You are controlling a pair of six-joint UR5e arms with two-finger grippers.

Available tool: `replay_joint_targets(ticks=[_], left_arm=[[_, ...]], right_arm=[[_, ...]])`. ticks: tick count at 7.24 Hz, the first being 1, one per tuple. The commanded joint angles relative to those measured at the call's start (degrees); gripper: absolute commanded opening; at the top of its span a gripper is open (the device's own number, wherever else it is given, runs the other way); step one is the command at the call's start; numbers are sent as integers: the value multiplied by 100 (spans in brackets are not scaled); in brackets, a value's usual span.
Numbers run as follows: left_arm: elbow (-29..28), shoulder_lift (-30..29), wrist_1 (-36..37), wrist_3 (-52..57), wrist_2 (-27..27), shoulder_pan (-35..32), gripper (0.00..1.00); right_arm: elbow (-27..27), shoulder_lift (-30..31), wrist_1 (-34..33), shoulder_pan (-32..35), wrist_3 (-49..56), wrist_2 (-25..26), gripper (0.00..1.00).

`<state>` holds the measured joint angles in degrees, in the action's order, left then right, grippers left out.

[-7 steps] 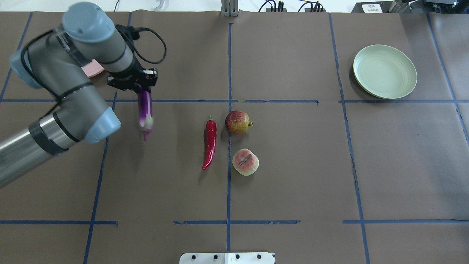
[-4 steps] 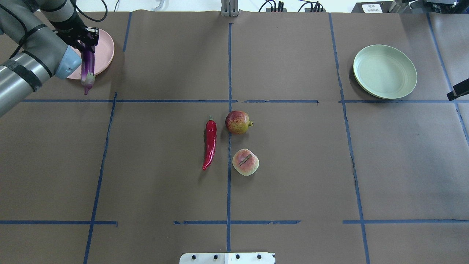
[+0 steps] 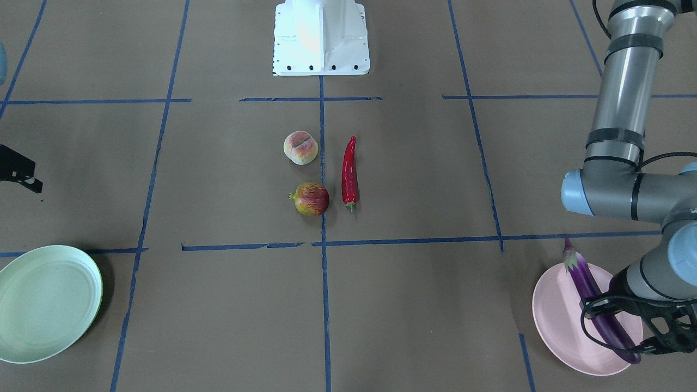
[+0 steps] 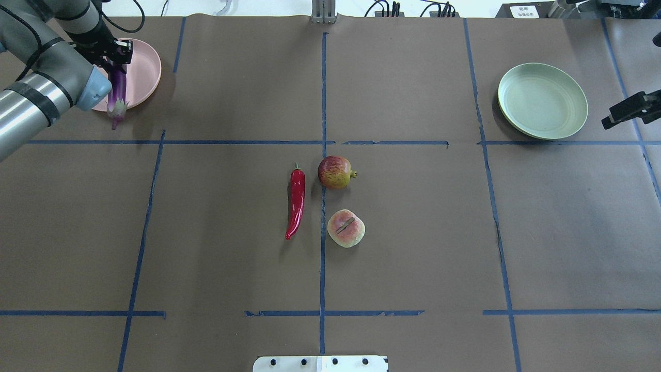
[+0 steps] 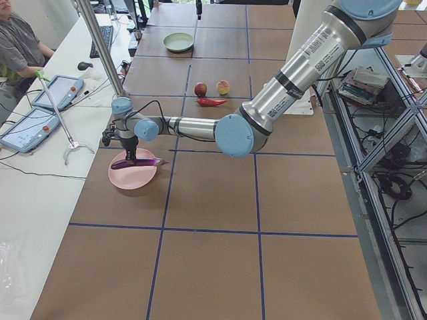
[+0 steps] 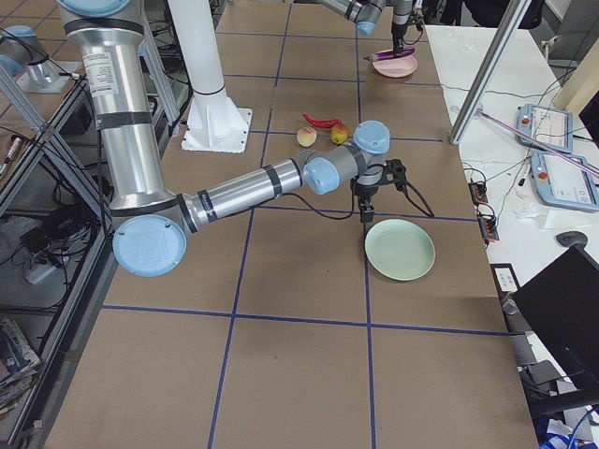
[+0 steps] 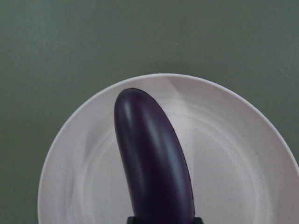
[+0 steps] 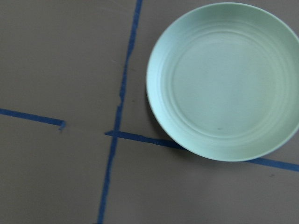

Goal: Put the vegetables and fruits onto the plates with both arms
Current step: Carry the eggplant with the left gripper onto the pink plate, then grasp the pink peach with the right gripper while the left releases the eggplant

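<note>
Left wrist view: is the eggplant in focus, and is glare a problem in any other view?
Left wrist: eggplant slightly soft, dim, with a faint sheen over the pink plate. Exterior front-facing: white base block partly blown out. Overhead exterior: sharp, chili glints.

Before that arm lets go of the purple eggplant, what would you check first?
1. Eggplant above the pink plate: ok, though its capped end pokes past the rim.
2. Eggplant actually resting on the plate, not hanging above it: cannot tell.
3. Left fingers closed on the eggplant: no, already opening.
4. Green plate empty and ready for fruit: ok.
5. Chili, pomegranate and peach lying mid-table, away from both arms: ok.
6. Right fingers, beside the green plate, open for a pick: ok.
</note>
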<state>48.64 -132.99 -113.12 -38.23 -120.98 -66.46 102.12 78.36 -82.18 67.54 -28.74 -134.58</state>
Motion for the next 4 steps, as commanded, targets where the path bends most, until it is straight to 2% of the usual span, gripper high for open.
replay_joint_targets(ticks=[1,3,4], left_arm=[[266,263,27,464,-740,-332,100],[1125,789,53,457,-734,-341,100],[1626,1088,62,379,-725,-324,100]], right_arm=[[88,-758,-9,-608,-1320,107,100],[551,-1129,-79,-1344,-2638,361,100],[624,-1313,-79,-1784,-3315,667,100]])
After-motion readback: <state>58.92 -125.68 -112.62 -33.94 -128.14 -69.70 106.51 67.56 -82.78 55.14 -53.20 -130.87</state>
